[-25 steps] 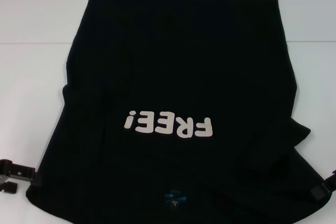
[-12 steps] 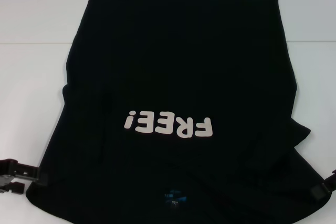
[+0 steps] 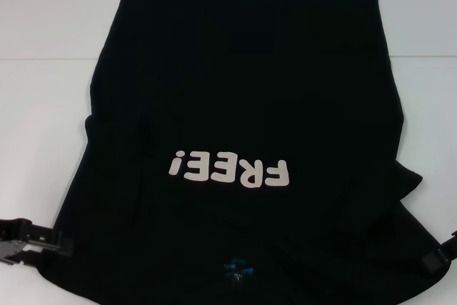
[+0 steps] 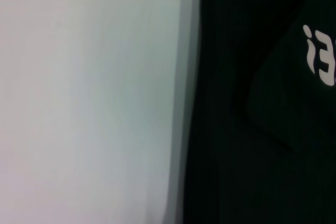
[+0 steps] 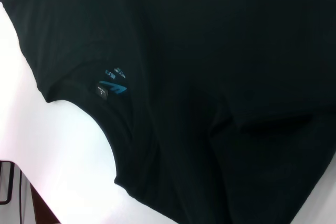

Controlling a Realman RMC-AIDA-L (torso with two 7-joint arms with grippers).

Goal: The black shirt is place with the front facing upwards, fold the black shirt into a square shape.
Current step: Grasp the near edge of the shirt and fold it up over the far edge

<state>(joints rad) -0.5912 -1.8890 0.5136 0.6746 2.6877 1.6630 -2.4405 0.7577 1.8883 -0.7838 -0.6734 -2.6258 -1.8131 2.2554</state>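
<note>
The black shirt [image 3: 243,91] lies spread on the white table, front up, with its cream letters "FREE!" [image 3: 230,170] reading upside down from my head view. Its blue neck label [image 3: 238,271] is at the near edge and also shows in the right wrist view [image 5: 111,87]. My left gripper [image 3: 43,242] sits low at the near left, right at the shirt's left edge. In the left wrist view that shirt edge [image 4: 252,129] lies beside bare table. My right gripper [image 3: 437,256] is at the near right corner, by the shirt's right sleeve.
The white table [image 3: 43,69] shows bare on both sides of the shirt and beyond its far hem. A dark frame [image 5: 8,182] stands past the table's near edge in the right wrist view.
My left gripper has moved to the right, closer to the shirt's left edge. The right gripper and the shirt have stayed put.
</note>
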